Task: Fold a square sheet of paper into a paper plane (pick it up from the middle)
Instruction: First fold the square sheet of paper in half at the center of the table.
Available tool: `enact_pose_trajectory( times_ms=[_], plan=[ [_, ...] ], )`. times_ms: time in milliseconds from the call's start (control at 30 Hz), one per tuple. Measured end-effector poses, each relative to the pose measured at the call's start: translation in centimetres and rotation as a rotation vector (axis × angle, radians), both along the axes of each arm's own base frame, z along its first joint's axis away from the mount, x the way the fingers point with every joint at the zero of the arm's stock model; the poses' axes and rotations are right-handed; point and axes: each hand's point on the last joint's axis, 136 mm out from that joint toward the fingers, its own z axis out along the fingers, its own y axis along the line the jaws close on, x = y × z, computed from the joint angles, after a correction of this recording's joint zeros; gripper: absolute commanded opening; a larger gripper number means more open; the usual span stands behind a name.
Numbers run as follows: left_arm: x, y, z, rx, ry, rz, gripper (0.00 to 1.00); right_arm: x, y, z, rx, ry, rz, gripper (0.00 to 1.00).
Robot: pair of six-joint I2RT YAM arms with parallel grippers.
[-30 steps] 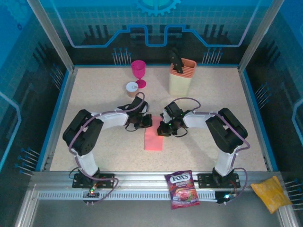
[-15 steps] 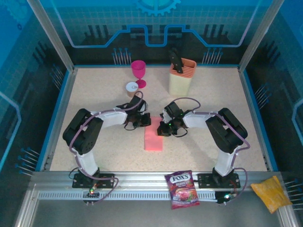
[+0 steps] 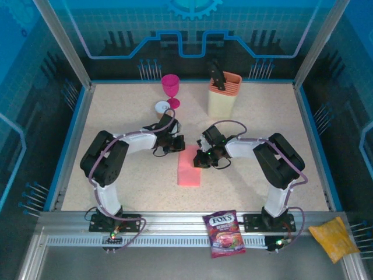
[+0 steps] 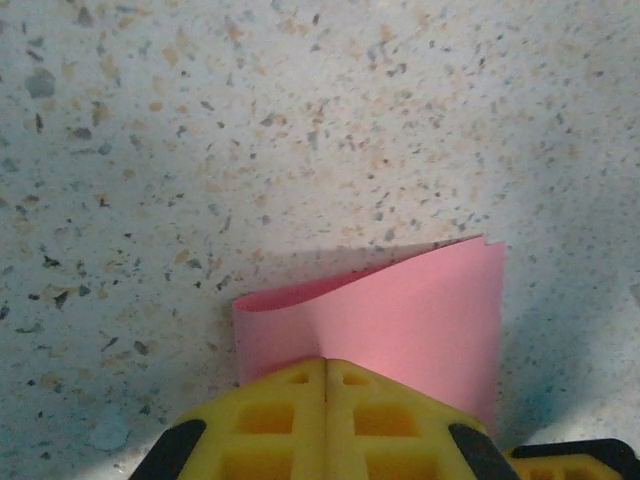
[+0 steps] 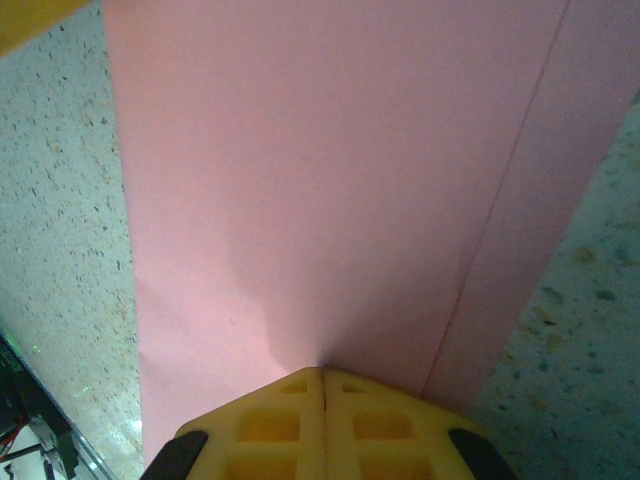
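Well, start from the speckled beige stone-look table (image 3: pixel 262 169): the thin, matte salmon-pink square sheet of paper (image 3: pixel 189 169) lies near its middle, between the two arms. It is doubled into a narrow upright strip, with its long sides running near to far.

In the right wrist view the paper (image 5: pixel 320 180) shows one straight crease line running down its right part. So you are early in the folding. The lengthwise fold looks made, and no nose or wings show yet.

The left gripper (image 3: pixel 179 144) sits at the strip's far left corner. Its yellow fingertips are pressed together on the paper's edge (image 4: pixel 400 310), which curls up off the table with a shadow under it.

The right gripper (image 3: pixel 200 160) sits at the far right side, tips closed and down at the sheet. You cannot tell whether a layer is nipped between them or merely pinned.

Next, I judge, you should carry the lifted corner over toward the centre crease while the right side holds the strip flat. Go gently, since thin paper will buckle or slide.
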Motion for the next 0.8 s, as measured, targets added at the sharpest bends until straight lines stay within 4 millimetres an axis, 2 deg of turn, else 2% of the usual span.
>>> enact_pose_trajectory(
  times_ms=[133,333,467,567,667,800],
  plan=[
    [-0.2,0.1,-1.0,0.010,0.019,-0.001,0.01,0.0,0.0,0.0,0.000,0.000,0.000,0.00],
    [-0.1,0.1,-0.8,0.009,0.017,0.000,0.03,0.0,0.0,-0.1,-0.001,0.002,0.000,0.00],
    [-0.4,0.1,0.8,-0.004,0.003,-0.005,0.04,0.0,0.0,-0.1,-0.001,0.003,-0.001,0.00],
    [-1.0,0.0,3.3,-0.042,-0.033,-0.016,0.05,0.0,0.0,-0.1,0.001,0.006,0.000,0.00],
    [-2.2,-0.1,4.9,-0.074,-0.052,-0.035,0.04,0.0,0.0,-0.1,0.001,0.006,0.000,0.00],
    [-5.3,-0.4,4.5,-0.083,-0.022,-0.079,0.04,0.0,0.0,-0.2,0.008,0.015,0.000,0.00]
  ],
)
